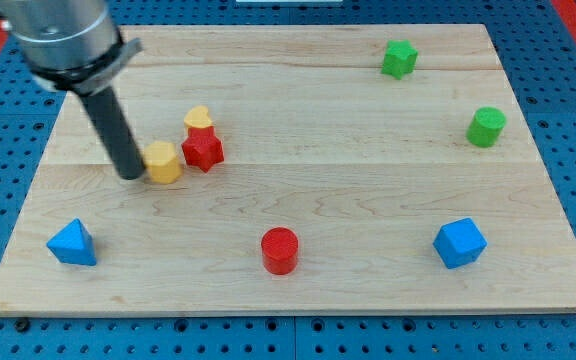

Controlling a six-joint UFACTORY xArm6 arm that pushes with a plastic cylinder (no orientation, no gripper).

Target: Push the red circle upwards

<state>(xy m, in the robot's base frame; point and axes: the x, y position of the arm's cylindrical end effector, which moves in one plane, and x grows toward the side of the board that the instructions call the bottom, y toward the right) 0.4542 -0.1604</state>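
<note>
the red circle (pixel 279 250) stands near the bottom edge of the tabletop (pixel 298 190), about midway between its two bottom corners, with bare wood all around it. my tip (pixel 131 174) is well apart from it, up toward the left edge, touching or just beside the left side of a yellow hexagon block (pixel 163 162) (there is no claw on this rod, so nothing opens or closes). just right of that block sits a red star (pixel 203 150), with a yellow heart-like block (pixel 199 118) touching its top. a blue triangle (pixel 72 243) lies in the bottom left corner, a blue block (pixel 459 243) toward the bottom right corner, a green circle (pixel 486 127) by the right edge, and a green star (pixel 399 59) near the top edge.
</note>
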